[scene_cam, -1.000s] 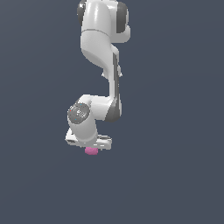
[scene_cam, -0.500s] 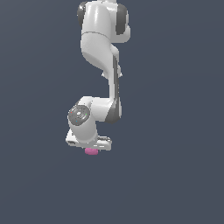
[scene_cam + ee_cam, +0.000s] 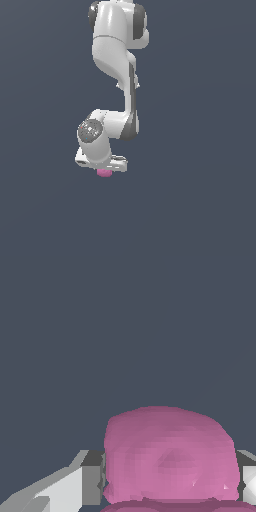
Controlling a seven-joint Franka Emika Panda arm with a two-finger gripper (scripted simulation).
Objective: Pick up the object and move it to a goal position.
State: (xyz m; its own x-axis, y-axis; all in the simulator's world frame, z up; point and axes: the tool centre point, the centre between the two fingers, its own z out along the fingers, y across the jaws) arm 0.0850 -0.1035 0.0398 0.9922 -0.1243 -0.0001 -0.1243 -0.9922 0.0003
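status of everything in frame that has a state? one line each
pink blob: sits between the gripper's fingers, which flank it on both sides in the wrist view; in the exterior view only its lower part shows below the hand.
gripper: pointing down, closed on the pink blob.
arm: bent, reaching down from the top of the exterior view, wrist low.

One robot arm [image 3: 117, 75] with one gripper [image 3: 102, 167]. One pink blob [image 3: 104, 173], the only loose object. Nothing else countable against the grey background.
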